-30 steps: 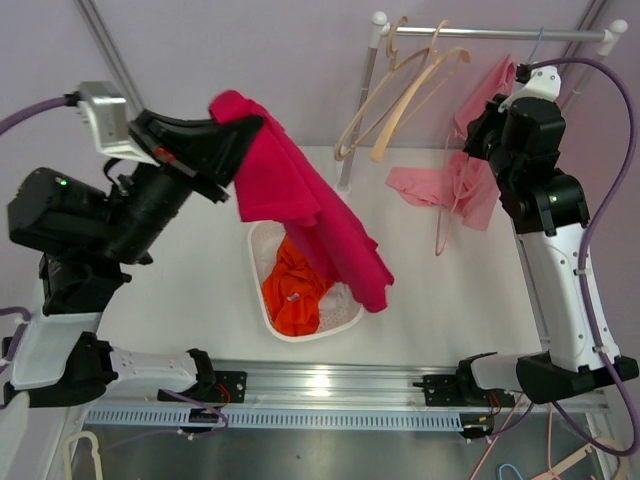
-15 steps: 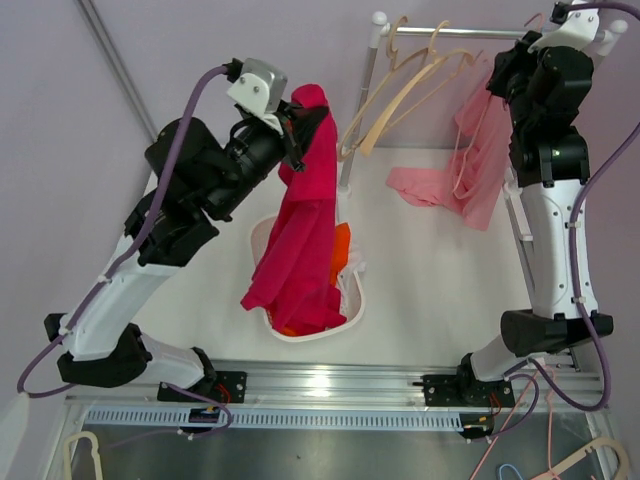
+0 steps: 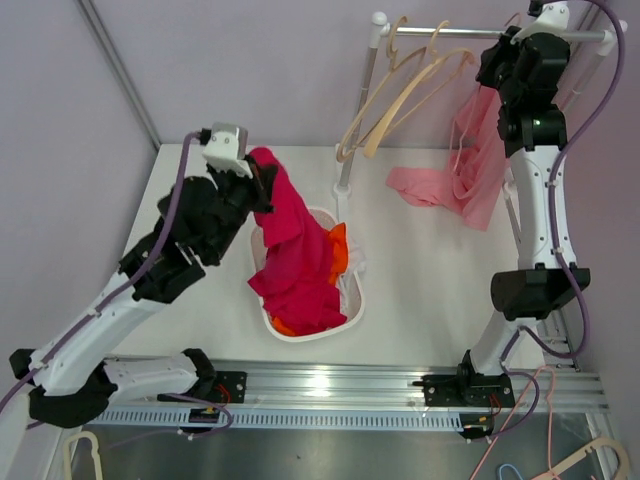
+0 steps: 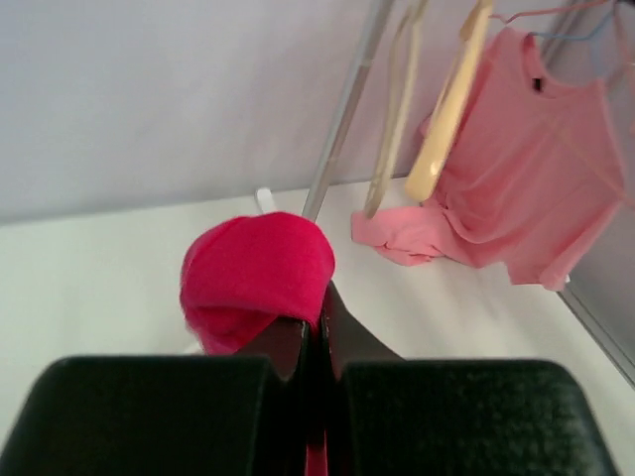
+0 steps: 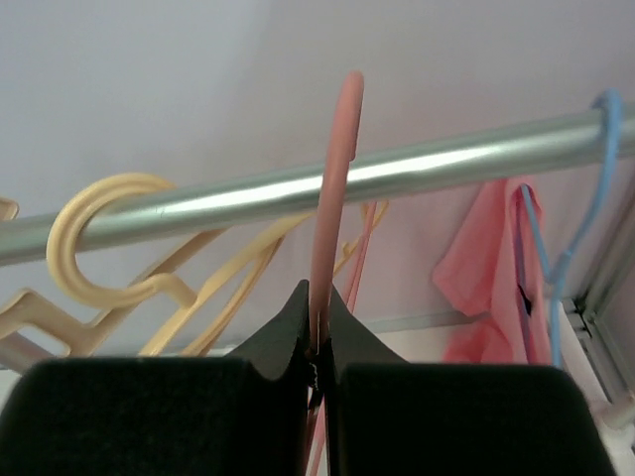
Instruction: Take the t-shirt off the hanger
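Hanging from your left gripper (image 3: 262, 184), which is clamped on its bunched top, the red t-shirt (image 3: 296, 262) trails down and right into the basket (image 3: 310, 336) just below — already off the hanger (image 5: 330, 188). Your right gripper (image 5: 318, 297) pinches that hanger's hook up at the rail (image 5: 446, 161).

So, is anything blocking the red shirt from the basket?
No, nothing visible is. The red shirt hangs from the left claw, and its bottom already lies in the basket on orange cloth.
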Robot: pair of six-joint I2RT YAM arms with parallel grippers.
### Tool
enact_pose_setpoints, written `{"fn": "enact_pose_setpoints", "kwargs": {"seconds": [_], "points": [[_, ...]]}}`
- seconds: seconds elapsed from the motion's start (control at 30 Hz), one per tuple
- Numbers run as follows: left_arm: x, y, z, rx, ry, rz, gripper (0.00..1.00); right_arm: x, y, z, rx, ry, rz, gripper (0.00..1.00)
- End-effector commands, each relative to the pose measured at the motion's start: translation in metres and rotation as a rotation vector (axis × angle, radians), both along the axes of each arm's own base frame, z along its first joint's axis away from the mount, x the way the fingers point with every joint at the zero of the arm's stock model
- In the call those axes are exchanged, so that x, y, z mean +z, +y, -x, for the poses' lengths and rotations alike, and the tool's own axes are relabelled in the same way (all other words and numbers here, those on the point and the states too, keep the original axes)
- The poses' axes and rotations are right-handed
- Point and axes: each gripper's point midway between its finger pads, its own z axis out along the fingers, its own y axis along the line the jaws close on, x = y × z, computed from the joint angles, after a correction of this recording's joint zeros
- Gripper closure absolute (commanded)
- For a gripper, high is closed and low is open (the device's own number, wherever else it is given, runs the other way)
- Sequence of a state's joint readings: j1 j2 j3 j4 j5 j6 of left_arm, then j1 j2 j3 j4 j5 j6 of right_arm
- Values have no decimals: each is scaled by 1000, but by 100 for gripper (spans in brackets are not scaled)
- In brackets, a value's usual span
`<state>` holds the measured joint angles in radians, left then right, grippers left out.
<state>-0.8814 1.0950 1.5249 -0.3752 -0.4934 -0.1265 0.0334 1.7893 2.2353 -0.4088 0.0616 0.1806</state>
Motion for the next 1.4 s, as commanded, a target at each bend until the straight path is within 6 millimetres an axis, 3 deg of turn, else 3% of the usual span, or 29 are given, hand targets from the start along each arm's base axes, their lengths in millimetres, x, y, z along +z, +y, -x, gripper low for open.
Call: {"fn": "enact_pose_setpoints", "kwargs": {"seconds": [0.0, 0.07, 0.1, 0.13, 0.17, 0.27, 0.37, 0.57, 0.63, 0.77, 0.9, 0.93, 1.0, 1.03, 1.07, 1.1, 1.17, 1.2, 1.27, 1.3, 1.37], "points": [[-102, 23, -16, 186, 224, 62, 99, 37, 7, -8, 39, -110, 16, 100], [-142, 16, -17, 168, 343, 103, 99, 36, 9, -14, 49, -115, 19, 100], [-209, 1, -8, 96, 485, 65, 99, 39, 9, -18, 49, -134, 22, 100], [-218, -16, -10, 41, 500, 143, 99, 35, 13, -24, 73, -135, 29, 100], [-263, -20, -7, 45, 586, 122, 99, 35, 14, -27, 78, -141, 33, 100], [-332, -34, -2, 44, 739, 111, 99, 33, 20, -33, 107, -153, 40, 100], [-369, -42, -1, 69, 855, 53, 99, 32, 22, -37, 118, -167, 45, 100], [-399, -60, 4, 35, 965, 59, 99, 25, 21, -44, 115, -160, 63, 100], [-409, -65, 6, 6, 999, 42, 99, 15, 22, -50, 116, -137, 69, 100], [-422, -72, 14, -42, 1054, 53, 96, -3, 23, -60, 123, -98, 77, 100], [-416, -74, 17, -69, 1043, 71, 82, -16, 27, -66, 145, -70, 67, 100], [-414, -72, 18, -73, 1038, 64, 62, -18, 28, -67, 147, -65, 66, 100], [-395, -70, 17, -81, 992, 81, 40, -21, 32, -67, 152, -55, 62, 100], [-392, -63, 18, -65, 976, 67, 15, -22, 35, -66, 156, -52, 62, 100], [-385, -60, 18, -60, 955, 71, 2, -23, 36, -66, 158, -48, 66, 100], [-363, -56, 18, -68, 907, 96, 0, -25, 40, -65, 162, -42, 68, 100], [-345, -44, 19, -41, 861, 97, 0, -26, 41, -62, 161, -32, 80, 100], [-319, -39, 20, -52, 806, 131, 0, -26, 42, -61, 155, -27, 84, 100], [-301, -25, 26, -35, 769, 126, 0, -25, 43, -55, 156, -24, 88, 99], [-272, -19, 29, -51, 708, 167, 1, -23, 42, -52, 148, -29, 91, 98], [-254, -8, 36, -48, 664, 178, 1, -20, 43, -48, 146, -38, 94, 94]]}}
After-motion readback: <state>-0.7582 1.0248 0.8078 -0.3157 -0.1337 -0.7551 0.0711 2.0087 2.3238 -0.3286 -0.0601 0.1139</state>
